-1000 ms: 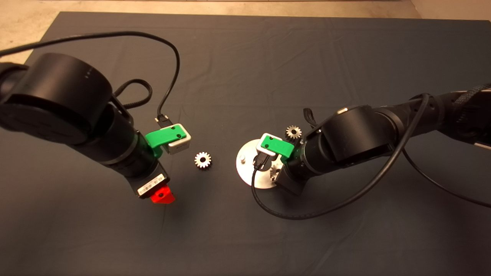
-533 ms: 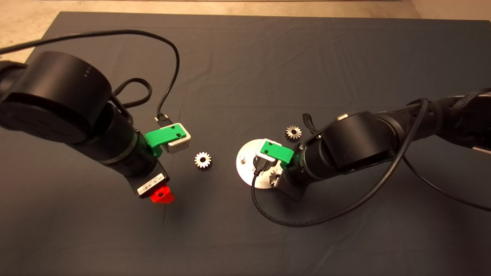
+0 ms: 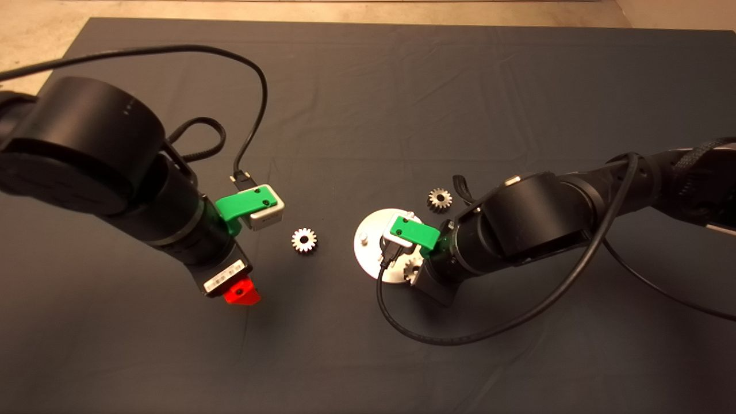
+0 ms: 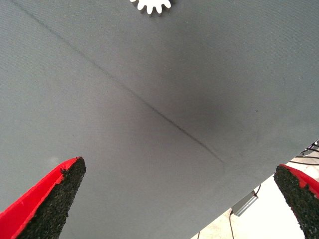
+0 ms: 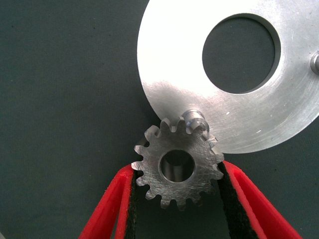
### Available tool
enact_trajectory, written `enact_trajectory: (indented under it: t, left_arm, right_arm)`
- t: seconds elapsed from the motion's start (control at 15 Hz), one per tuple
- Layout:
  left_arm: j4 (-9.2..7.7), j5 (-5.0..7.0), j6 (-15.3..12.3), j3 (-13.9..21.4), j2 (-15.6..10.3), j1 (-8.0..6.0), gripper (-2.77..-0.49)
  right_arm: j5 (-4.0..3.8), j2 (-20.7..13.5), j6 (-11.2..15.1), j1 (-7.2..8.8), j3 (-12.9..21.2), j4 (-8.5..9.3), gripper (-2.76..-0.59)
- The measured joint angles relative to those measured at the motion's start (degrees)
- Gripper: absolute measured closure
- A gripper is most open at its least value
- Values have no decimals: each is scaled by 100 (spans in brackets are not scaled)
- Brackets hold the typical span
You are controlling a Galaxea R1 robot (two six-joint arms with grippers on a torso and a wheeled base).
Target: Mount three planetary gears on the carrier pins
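Observation:
My right gripper (image 5: 177, 174) is shut on a planetary gear (image 5: 177, 167), held flat by its toothed sides over the near edge of the silver carrier disc (image 5: 189, 84). One carrier pin (image 5: 195, 118) stands just beyond the gear's teeth, outside its bore. A second pin (image 5: 315, 62) shows at the disc's far rim. In the head view the disc (image 3: 371, 244) lies mid-mat, with the held gear (image 3: 411, 267) partly under the right wrist. Two loose gears lie on the mat, one (image 3: 304, 240) left of the disc and one (image 3: 440, 199) behind it. My left gripper (image 3: 241, 293) is open over bare mat.
Black cables loop from both wrists, one (image 3: 460, 336) hanging in the air in front of the disc. In the left wrist view the loose gear (image 4: 152, 5) shows beyond the open fingers (image 4: 50, 199), and the mat's edge and floor are near.
My right wrist has shifted slightly toward the mat's front with the gear. The left arm has barely moved.

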Motion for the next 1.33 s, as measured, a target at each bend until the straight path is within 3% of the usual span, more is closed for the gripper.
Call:
enact_trajectory:
  t: [1.33]
  left_arm:
    - [-28, 0, 0, 38, -98, -30, -277]
  right_arm:
    - [66, 8, -28, 37, -284, -5, -101]
